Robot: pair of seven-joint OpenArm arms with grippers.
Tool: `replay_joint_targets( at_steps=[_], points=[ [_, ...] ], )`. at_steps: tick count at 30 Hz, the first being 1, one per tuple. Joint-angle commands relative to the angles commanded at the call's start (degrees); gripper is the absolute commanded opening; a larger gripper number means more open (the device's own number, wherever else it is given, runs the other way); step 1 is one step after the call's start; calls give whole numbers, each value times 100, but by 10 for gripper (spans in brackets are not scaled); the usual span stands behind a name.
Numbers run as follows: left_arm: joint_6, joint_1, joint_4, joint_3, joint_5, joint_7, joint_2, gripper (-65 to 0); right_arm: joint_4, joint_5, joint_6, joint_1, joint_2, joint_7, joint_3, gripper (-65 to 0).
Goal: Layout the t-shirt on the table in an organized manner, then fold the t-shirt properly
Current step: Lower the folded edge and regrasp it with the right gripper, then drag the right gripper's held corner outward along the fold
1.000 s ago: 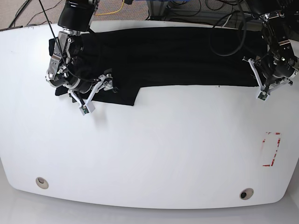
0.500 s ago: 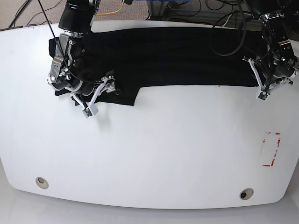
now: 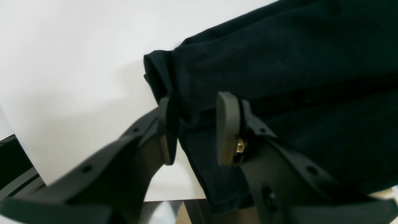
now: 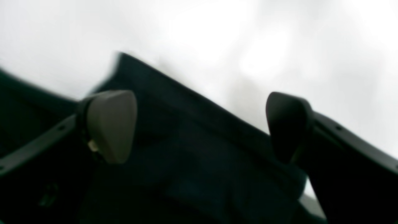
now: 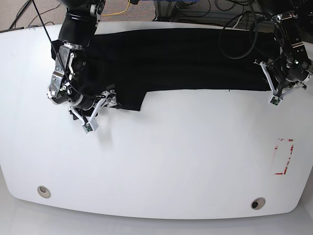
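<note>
The black t-shirt (image 5: 186,58) lies spread as a long band along the far side of the white table (image 5: 171,161). One sleeve (image 5: 132,100) sticks out toward the front. My left gripper (image 5: 274,93) is at the shirt's right end. In the left wrist view this gripper (image 3: 196,132) is partly open over the end of the t-shirt (image 3: 279,62), holding nothing. My right gripper (image 5: 93,116) is at the shirt's left end beside the sleeve. Its wrist view is blurred and shows the gripper (image 4: 199,127) open, its fingers wide apart over the dark fabric (image 4: 186,155).
Two round grommet holes (image 5: 44,191) (image 5: 257,203) sit near the table's front edge. A red tape mark (image 5: 284,156) is at the right. A black cable loop (image 5: 239,46) hangs over the shirt's far right part. Floor and cables lie beyond the far edge.
My right arm has shifted a little toward the front left at the sleeve end, and its fingers have swung lower. My left arm and the rest of the shirt have not moved.
</note>
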Motion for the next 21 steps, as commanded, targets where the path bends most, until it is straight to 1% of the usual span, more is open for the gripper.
replay_joint_targets(
  at_steps=[5, 10, 14, 15, 18, 21],
  points=[
    [0, 0, 0, 9, 0, 0, 0, -460, 0, 18, 0, -35, -9, -9, -18, -3],
    [0, 0, 0, 9, 0, 0, 0, -460, 9, 18, 0, -229, -105, -9, -387, -5],
    [0, 0, 0, 9, 0, 0, 0, -460, 9, 18, 0, -299, -141, 9, -580, -5],
    [0, 0, 0, 9, 0, 0, 0, -460, -9, 18, 0, -360, -193, 18, -615, -5],
    [0, 0, 0, 9, 0, 0, 0, -460, 0, -9, 0, -448, -299, 88, -642, -6],
    [0, 0, 0, 9, 0, 0, 0, -460, -9, 9, 0, -466, -325, 167, -659, -6]
  ],
)
